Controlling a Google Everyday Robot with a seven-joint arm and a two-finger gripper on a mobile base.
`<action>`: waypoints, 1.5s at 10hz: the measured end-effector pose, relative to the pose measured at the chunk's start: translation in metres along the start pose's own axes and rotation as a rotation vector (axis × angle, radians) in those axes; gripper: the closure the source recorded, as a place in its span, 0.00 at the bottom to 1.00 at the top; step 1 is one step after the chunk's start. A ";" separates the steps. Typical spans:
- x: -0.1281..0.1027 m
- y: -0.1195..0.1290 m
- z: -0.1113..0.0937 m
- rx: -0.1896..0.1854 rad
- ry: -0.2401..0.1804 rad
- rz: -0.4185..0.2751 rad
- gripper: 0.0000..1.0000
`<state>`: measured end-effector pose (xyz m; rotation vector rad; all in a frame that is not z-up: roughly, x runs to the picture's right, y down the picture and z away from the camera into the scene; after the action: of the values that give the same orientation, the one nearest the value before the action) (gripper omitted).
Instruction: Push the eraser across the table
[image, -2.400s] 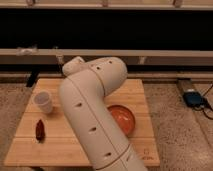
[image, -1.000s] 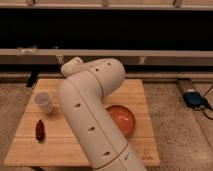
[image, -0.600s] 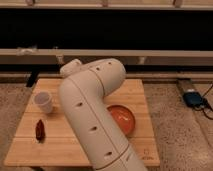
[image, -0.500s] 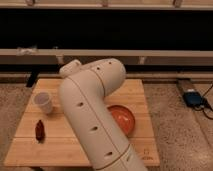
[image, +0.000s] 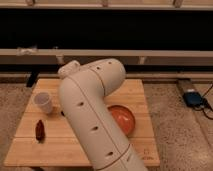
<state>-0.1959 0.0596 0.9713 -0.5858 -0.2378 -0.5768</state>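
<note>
A thick white robot arm (image: 95, 115) rises from the near edge of a light wooden surface (image: 30, 150) and bends toward the far edge, covering the middle. The gripper is hidden behind the arm, somewhere over the middle. It is pressed together, and what it touches cannot be seen. The eraser is not clearly visible. A dark sliver (image: 62, 114) at the arm's left side, near a white cup (image: 43, 102), may be it. To push well, keep the gripper low against the eraser's side and slide steadily, clear of the cup, the red oblong (image: 39, 129) and the orange bowl (image: 122, 119).
</note>
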 end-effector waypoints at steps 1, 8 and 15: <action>-0.005 -0.001 0.000 0.000 -0.012 -0.011 1.00; -0.026 0.000 -0.001 0.000 -0.048 -0.039 1.00; -0.118 0.018 -0.020 0.054 -0.154 -0.092 1.00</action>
<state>-0.2806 0.1128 0.9032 -0.5692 -0.4260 -0.6129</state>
